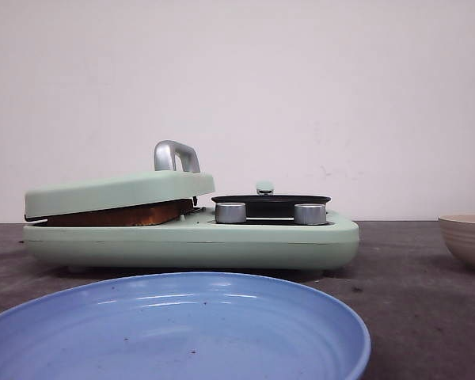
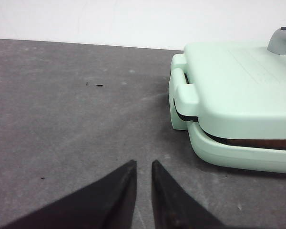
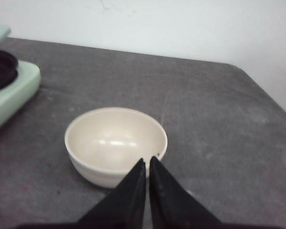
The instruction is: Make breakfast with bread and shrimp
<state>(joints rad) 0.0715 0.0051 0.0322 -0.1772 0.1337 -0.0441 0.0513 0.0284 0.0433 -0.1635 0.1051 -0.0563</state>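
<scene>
— Two things up front: toasted bread (image 1: 119,214) pressed under the green lid (image 1: 115,192) of the breakfast maker (image 1: 190,241); blue plate (image 1: 174,328) bare, no shrimp visible. Cooking underway, plating probably left.

— Left wrist?

— Left gripper (image 2: 143,168) nearly pressed together, holding nothing, hovering over table (image 2: 62,119) beside the maker.

— Right wrist?

— Right gripper (image 3: 147,163) pressed together, empty-handed, above the cream bowl (image 3: 115,143).
</scene>
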